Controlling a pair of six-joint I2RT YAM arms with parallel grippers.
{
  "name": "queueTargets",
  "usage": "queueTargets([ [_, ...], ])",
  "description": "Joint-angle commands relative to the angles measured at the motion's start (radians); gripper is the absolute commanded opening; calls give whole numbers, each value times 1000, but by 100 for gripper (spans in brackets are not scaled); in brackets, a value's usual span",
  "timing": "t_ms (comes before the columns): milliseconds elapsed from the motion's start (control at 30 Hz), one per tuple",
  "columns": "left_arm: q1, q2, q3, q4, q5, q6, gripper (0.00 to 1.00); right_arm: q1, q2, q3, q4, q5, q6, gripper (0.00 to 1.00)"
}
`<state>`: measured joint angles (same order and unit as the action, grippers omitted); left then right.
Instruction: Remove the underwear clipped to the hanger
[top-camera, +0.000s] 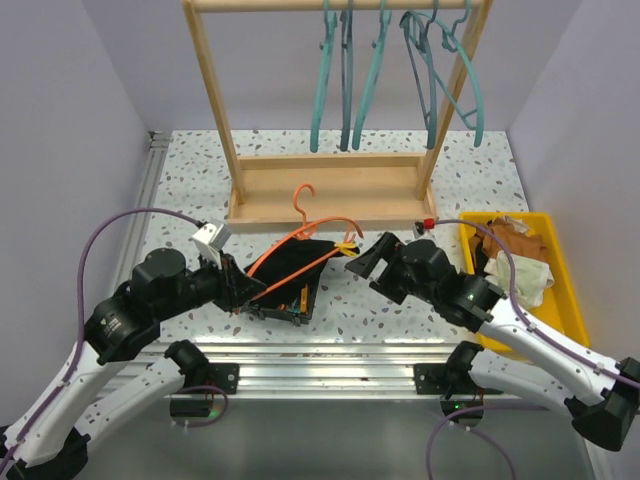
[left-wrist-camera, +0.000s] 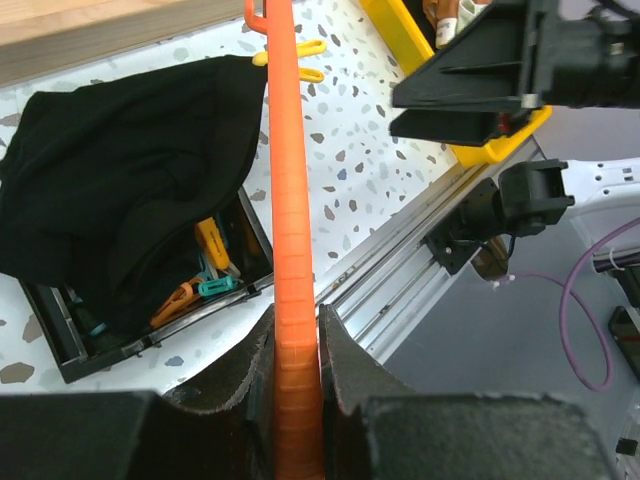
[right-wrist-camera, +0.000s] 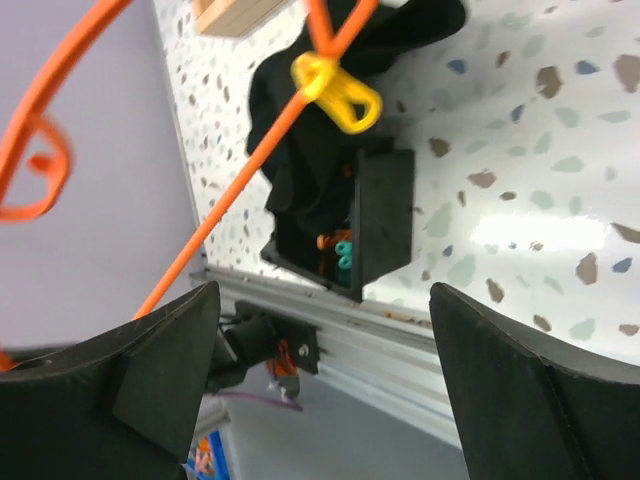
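Observation:
My left gripper (top-camera: 243, 292) (left-wrist-camera: 296, 345) is shut on the bar of an orange hanger (top-camera: 300, 250) (left-wrist-camera: 285, 210) and holds it over the table. A black piece of underwear (top-camera: 303, 262) (left-wrist-camera: 130, 190) (right-wrist-camera: 340, 130) hangs from the hanger by a yellow clip (top-camera: 349, 243) (right-wrist-camera: 338, 90) (left-wrist-camera: 300, 60) and drapes over a black box. My right gripper (top-camera: 368, 258) (right-wrist-camera: 330, 370) is open and empty, just right of the clip. A cream-white garment (top-camera: 522, 275) lies in the yellow bin.
A black box (top-camera: 290, 300) (left-wrist-camera: 150, 320) (right-wrist-camera: 375, 230) of coloured clips sits under the black cloth. A yellow bin (top-camera: 555, 250) with brown clothes stands at the right. A wooden rack (top-camera: 330, 190) with teal hangers stands behind. The table's metal front rail (top-camera: 320, 355) is close.

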<state>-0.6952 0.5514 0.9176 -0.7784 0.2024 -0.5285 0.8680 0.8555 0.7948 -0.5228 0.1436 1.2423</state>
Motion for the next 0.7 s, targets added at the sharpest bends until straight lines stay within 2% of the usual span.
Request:
queueTargets([
  [0,-1,-10,7,103,57,24,0,-47,-16,-101,134,18,135,91],
  [133,-1,-10,12,108,66,21,0,-89,-15,-201,312,-24,227,93],
  [300,-3,-11,3,102,63,22,0,-112,-23,-305,576,-29,319,91],
  [667,-1,-18,-2,102,58,27,0,-169,57,-280,632,-113,370,89],
])
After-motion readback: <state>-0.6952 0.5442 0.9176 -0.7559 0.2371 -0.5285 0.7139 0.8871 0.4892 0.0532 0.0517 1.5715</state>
